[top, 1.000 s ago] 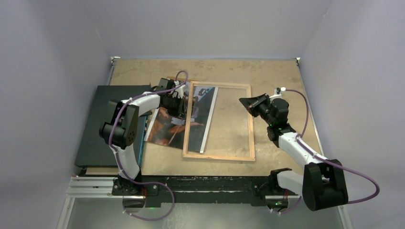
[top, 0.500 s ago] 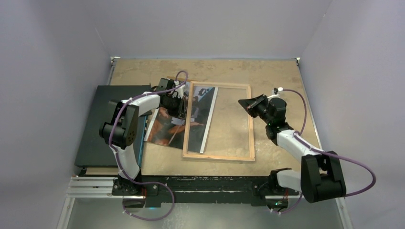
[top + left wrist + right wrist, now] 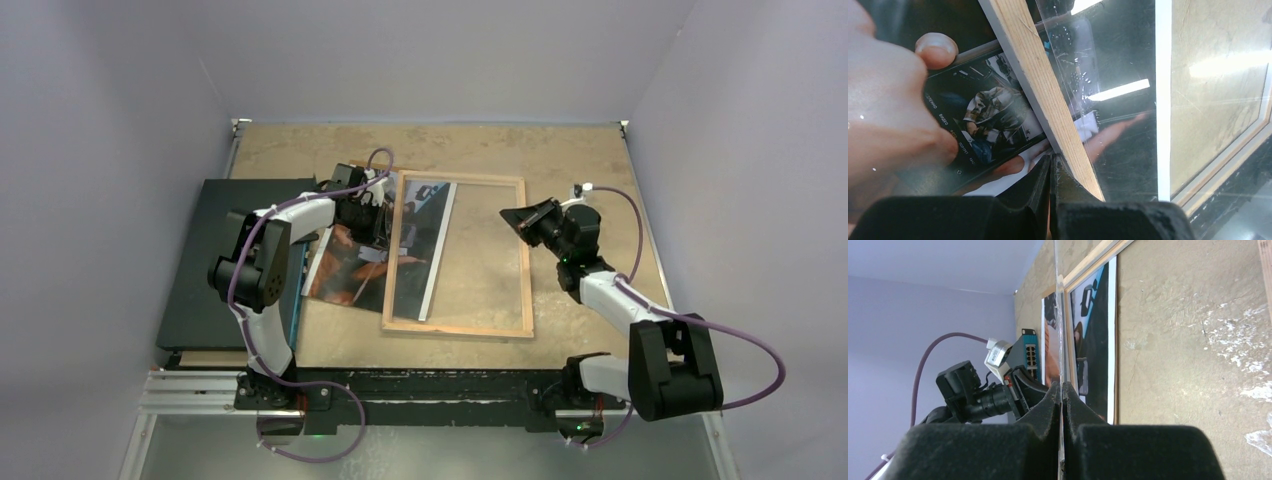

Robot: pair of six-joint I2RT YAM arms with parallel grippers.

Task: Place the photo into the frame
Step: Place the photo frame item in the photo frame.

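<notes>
So far, the job is about half done. The photo (image 3: 350, 265) lies flat on the desk (image 3: 560, 160) with its right part slid under the left rail of the frame (image 3: 457, 327). Its white strip shows inside the opening, and its left part sticks out beyond the rail. The frame lies wood side up, and most of its opening shows bare desk.

The left hand (image 3: 1050, 167) is closed, with its tips at the photo just beside the wooden rail. I cannot tell whether the print is pinched between them. The right hand (image 3: 1062, 390) is closed on the edge of a thin clear pane (image 3: 1108, 100) by the frame's right rail.

My judgement is that the photo has yet to be pushed fully in and squared up.

The desk is tan and worn, with pale scuffed patches. A dark board (image 3: 215, 250) lies at its left side, and plain lilac-grey walls (image 3: 430, 50) close it in.
</notes>
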